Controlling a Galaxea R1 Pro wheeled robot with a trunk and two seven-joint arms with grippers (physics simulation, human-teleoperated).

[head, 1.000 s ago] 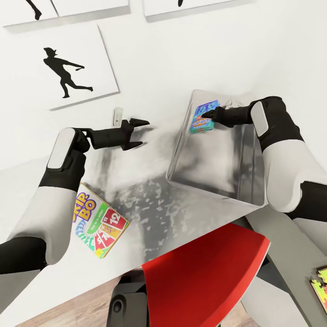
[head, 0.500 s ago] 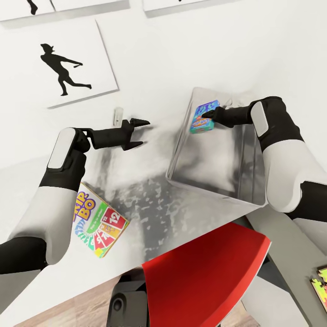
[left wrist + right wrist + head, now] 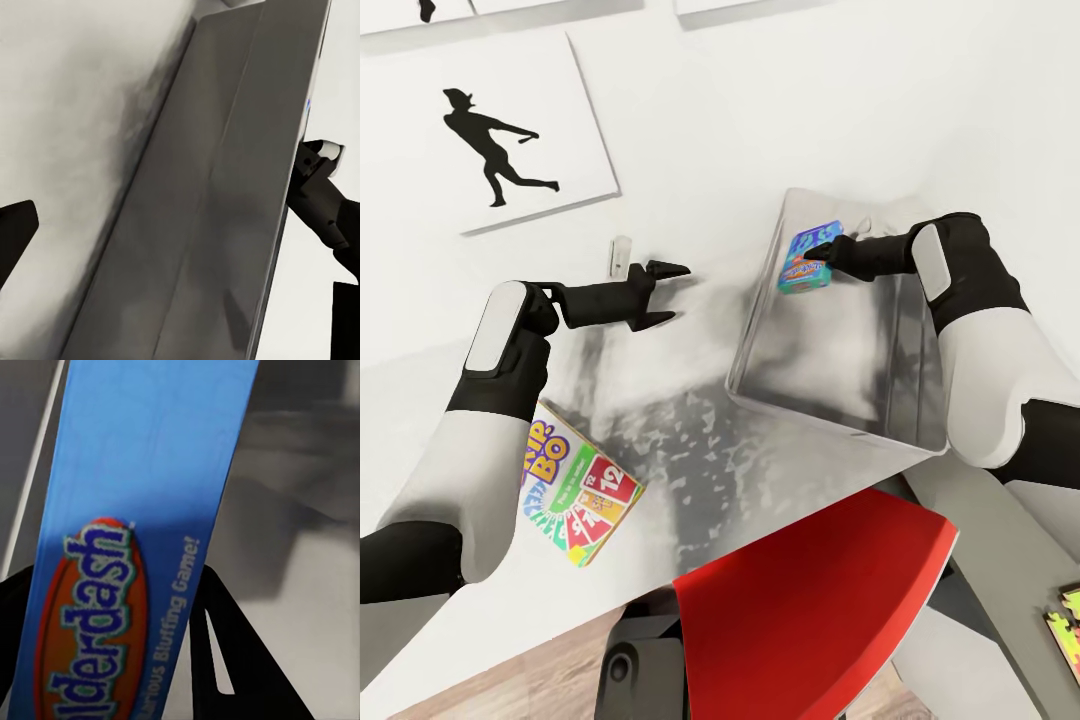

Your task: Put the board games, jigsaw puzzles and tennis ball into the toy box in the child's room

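Right gripper point(image 3: 812, 268) is clamped on the blue board game point(image 3: 808, 257), hovering over the toy box point(image 3: 830, 410) near the bench's far edge. I'd lower it flat-ish before letting go, probably clear of the wall. Left gripper point(image 3: 672, 292) spread, empty; SKIP-BO point(image 3: 578, 487) waits near the front edge.

White wall point(image 3: 780, 100) with a baseball silhouette print point(image 3: 490, 150) upper left. Red chair point(image 3: 810, 610) bottom center, wood floor point(image 3: 520, 690) peeking below.

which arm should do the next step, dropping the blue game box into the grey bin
Right. The right gripper already grips the small blue game box over the pale grey toy bin; the left gripper hangs open, empty.
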